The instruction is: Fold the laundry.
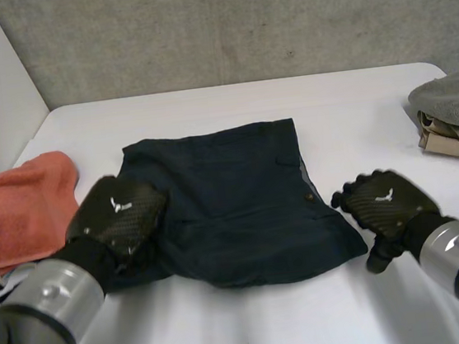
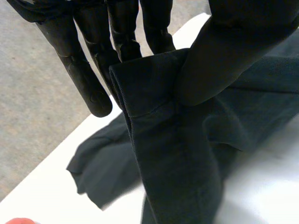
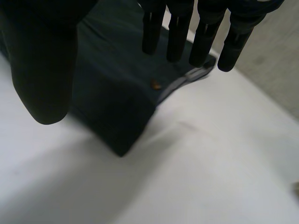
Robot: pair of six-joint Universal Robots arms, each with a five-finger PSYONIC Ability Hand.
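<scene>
White table (image 1: 230, 105): one garment, two hands

One dark navy garment (image 1: 241, 204) lies mid-table. The left hand (image 1: 118, 214) pinches its near-left corner, thumb against fingers. The right hand (image 1: 381, 203), fingers straight and holding nothing, sits beside the near-right corner. One orange towel (image 1: 18, 208) at left edge; two folded cloths (image 1: 452, 101) at right edge.

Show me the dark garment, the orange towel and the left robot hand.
dark garment (image 1: 240, 196), head view, its middle.
orange towel (image 1: 18, 211), head view, its middle.
left robot hand (image 1: 122, 211), head view, its back.
</scene>
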